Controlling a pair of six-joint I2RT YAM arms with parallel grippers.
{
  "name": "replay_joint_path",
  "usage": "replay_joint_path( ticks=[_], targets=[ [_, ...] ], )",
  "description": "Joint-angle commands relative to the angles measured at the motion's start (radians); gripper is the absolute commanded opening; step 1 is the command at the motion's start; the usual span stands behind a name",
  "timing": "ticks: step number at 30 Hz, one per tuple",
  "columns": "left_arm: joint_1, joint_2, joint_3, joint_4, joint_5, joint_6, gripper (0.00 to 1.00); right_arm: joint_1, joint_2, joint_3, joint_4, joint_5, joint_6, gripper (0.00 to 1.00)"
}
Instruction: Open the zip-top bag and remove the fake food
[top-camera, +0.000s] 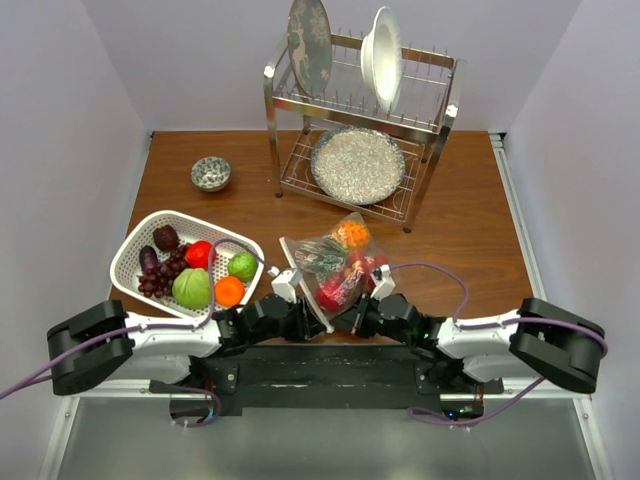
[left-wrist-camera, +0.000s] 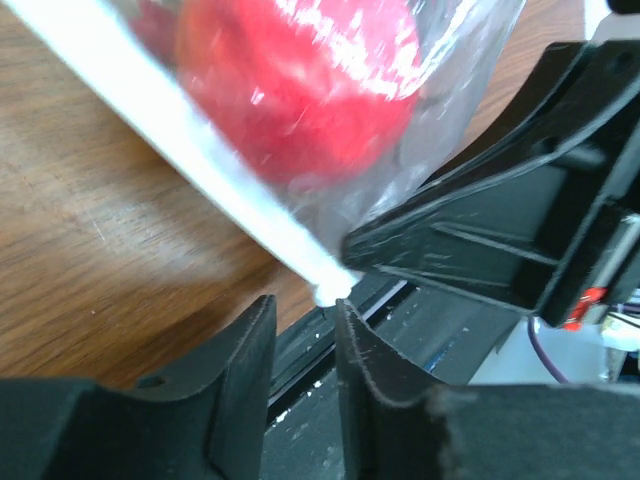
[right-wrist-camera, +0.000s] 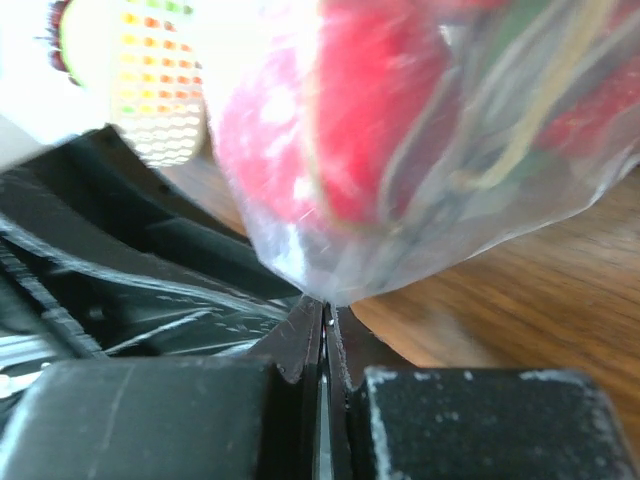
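Observation:
The clear zip-top bag (top-camera: 335, 262) lies on the wooden table in front of the dish rack, its near end lifted between both grippers. Fake food shows inside: an orange piece (top-camera: 352, 233), green leafy bits (top-camera: 320, 255) and red fruit (top-camera: 336, 290). My left gripper (top-camera: 312, 318) is open; in the left wrist view the white zip strip (left-wrist-camera: 230, 195) ends right at its fingertips (left-wrist-camera: 300, 305), with a red fruit (left-wrist-camera: 300, 80) behind. My right gripper (top-camera: 352, 318) is shut on the bag's plastic edge (right-wrist-camera: 325, 310), the bag (right-wrist-camera: 420, 150) bulging above it.
A white slotted basket (top-camera: 135, 250) with grapes, tomato, green and orange fruit stands at the left. A metal dish rack (top-camera: 290, 100) with plates and a speckled dish stands at the back. A small bowl (top-camera: 211, 172) sits at the back left.

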Motion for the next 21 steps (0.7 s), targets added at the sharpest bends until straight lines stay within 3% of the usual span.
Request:
replay_joint_path(
  ticks=[1,5,21],
  targets=[
    [-0.01,-0.041,-0.053,0.141,0.005,-0.036,0.43,0.005,-0.092,0.008,-0.046,0.052,0.018,0.0],
    [-0.01,-0.064,-0.09,0.23,0.01,-0.042,0.49,0.007,-0.142,0.023,-0.121,0.046,0.018,0.0],
    [-0.009,-0.07,-0.144,0.373,0.038,-0.044,0.45,0.005,-0.206,0.078,-0.198,0.033,0.038,0.0]
  ],
)
